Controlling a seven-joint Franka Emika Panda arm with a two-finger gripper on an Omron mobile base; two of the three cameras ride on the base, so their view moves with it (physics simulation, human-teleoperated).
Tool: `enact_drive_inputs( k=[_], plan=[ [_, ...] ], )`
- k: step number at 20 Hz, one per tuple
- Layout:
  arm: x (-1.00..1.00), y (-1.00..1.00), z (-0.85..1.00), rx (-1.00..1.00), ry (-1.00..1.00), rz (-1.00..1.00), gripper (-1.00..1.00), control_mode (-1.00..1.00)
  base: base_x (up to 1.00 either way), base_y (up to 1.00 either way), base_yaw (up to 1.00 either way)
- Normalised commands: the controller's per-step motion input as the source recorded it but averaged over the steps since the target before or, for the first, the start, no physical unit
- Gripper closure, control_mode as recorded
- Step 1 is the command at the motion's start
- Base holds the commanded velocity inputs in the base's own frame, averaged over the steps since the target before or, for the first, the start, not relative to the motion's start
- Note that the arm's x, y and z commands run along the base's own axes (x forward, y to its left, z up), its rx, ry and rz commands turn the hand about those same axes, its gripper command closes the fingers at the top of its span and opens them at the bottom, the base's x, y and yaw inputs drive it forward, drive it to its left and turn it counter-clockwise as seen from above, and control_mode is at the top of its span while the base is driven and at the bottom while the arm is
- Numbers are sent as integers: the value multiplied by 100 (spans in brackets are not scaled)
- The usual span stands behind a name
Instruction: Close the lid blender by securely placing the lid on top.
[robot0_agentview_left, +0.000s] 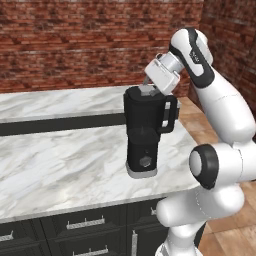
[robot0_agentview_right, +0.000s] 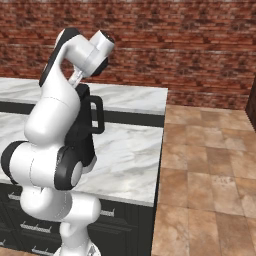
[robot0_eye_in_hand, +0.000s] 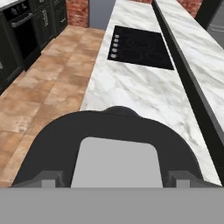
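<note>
A: When I look from the left base view, the blender (robot0_agentview_left: 146, 131) stands upright on the marble counter (robot0_agentview_left: 60, 160), near its right end. The lid (robot0_agentview_left: 146, 90) sits at the top of the jar, w/ the gripper (robot0_agentview_left: 150, 86) right above it, wrist tilted down toward it.

B: Is the lid fully seated?

A: I cannot tell; the hand covers part of it. I see just a grey patch on the jar's top.

B: And the right base view?

A: The arm stands in front of the blender (robot0_agentview_right: 87, 131). Its loop handle shows, on the side toward the tiled floor (robot0_agentview_right: 210, 165). The lid is hidden behind the arm.

B: Hand view?

A: The lid (robot0_eye_in_hand: 114, 153) is very close below the camera: black, rounded-square, w/ a light grey square centre piece. Two finger tips (robot0_eye_in_hand: 48, 178) stand at either side of the grey square, just outside its edges. Beyond the lid the counter runs on to a black cooktop (robot0_eye_in_hand: 140, 48).

B: Jaws?

A: Spread about as wide as the centre piece; whether they press it or are let go, I cannot tell.

B: How will it handle?

A: I judge it light and stiff, prob. smooth plastic, so a bit slippery. The raised grey centre is the best place to take it, approx. in the middle, so it stays level when pressed down on the jar.
</note>
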Motion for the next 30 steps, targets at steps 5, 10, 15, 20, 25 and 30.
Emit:
enact_drive_inputs(
  k=[5,10,15,20,25,30],
  plan=[
    [-7,0,12,0,-2,0,-100,-100,0,0,0],
    [-52,0,63,0,-6,0,-100,-100,0,0,0],
    [-83,0,54,0,-10,0,-100,-100,0,0,0],
    [-99,0,8,4,-13,0,-100,-100,0,0,0],
    [-46,-14,-8,0,-8,0,-100,-100,0,0,0],
    [-1,-31,-15,0,-1,0,-100,-100,0,0,0]
  ],
)
